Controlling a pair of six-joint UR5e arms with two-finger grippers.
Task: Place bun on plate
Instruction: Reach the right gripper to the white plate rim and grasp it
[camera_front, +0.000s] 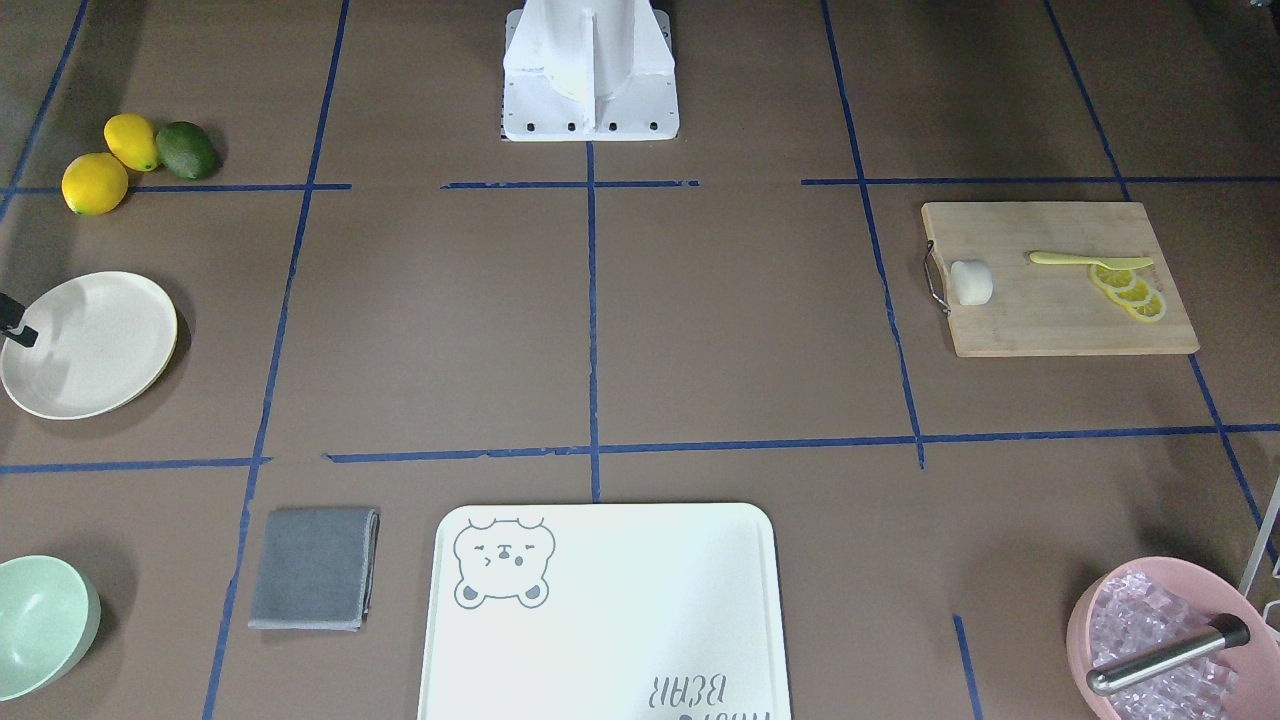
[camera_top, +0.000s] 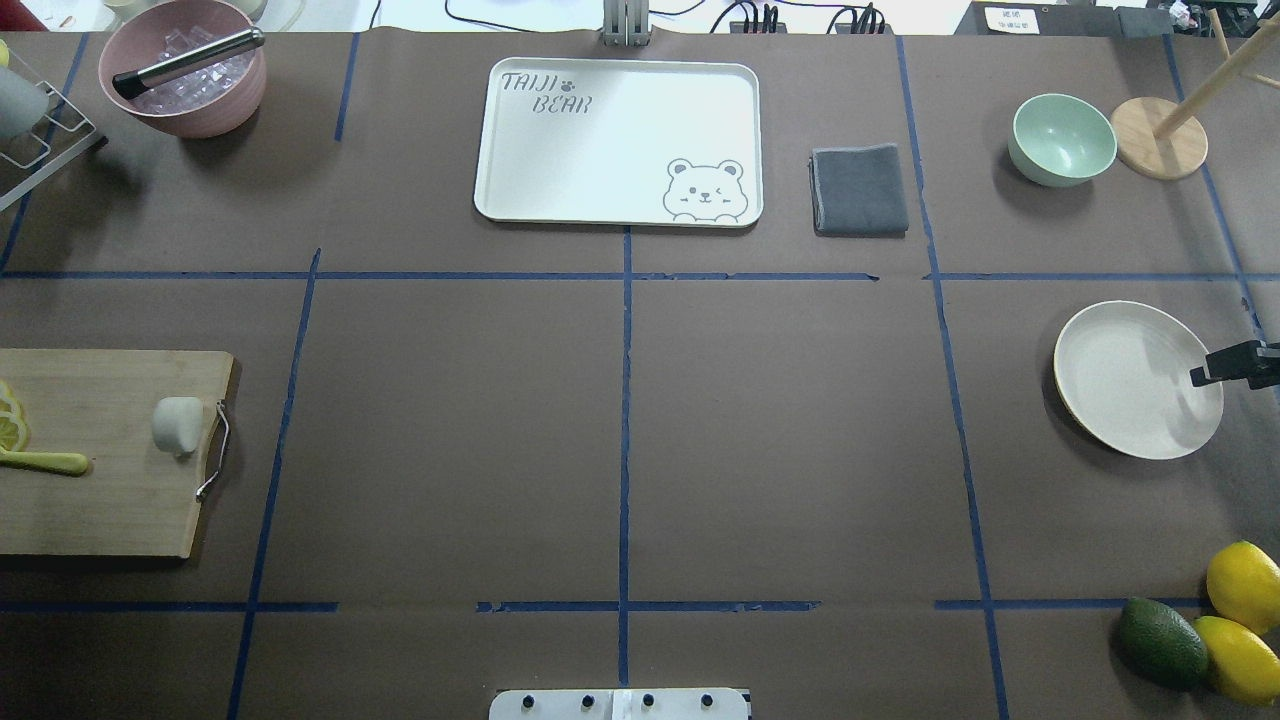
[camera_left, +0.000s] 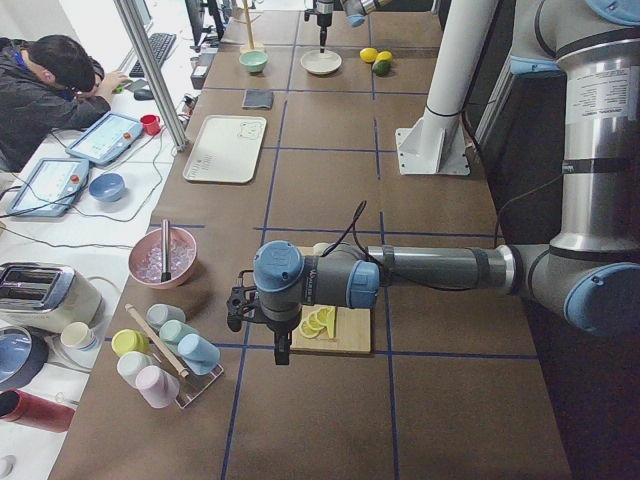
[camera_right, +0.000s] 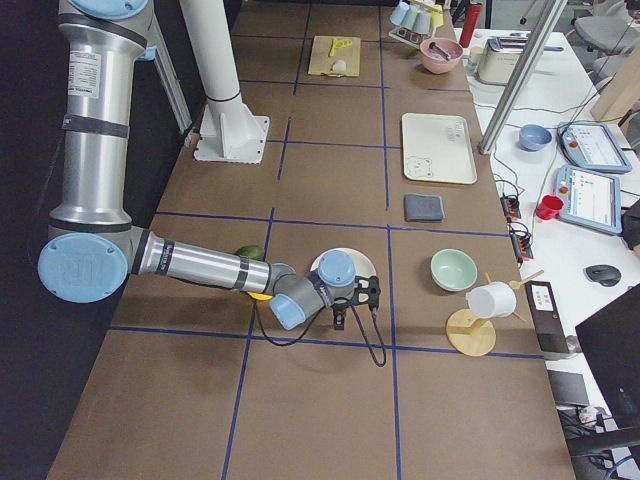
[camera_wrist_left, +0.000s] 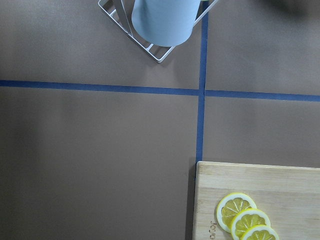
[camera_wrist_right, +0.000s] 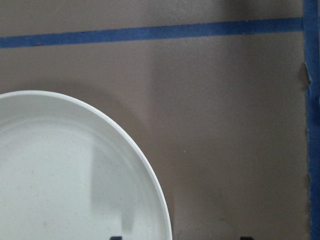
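The bun (camera_top: 178, 424), a small white roll, lies on the wooden cutting board (camera_top: 100, 500) near its metal handle, at the table's left end; it also shows as the bun (camera_front: 971, 282) in the front view. The cream plate (camera_top: 1137, 378) sits bare at the right end. My right gripper (camera_top: 1215, 370) hovers at the plate's outer rim, open, its two dark fingertips (camera_wrist_right: 116, 238) far apart, one over the plate (camera_wrist_right: 65, 170) and one over the bare table. My left gripper (camera_left: 240, 308) hangs past the board's far end, away from the bun; it is wide open.
Lemon slices (camera_front: 1130, 290) and a yellow knife (camera_front: 1090, 261) share the board. A bear-print tray (camera_top: 620, 140), grey cloth (camera_top: 860, 190), mint bowl (camera_top: 1062, 138), pink ice bowl (camera_top: 185, 75), cup rack (camera_left: 170, 345), lemons and an avocado (camera_top: 1160, 642) ring the table. A person sits beside it.
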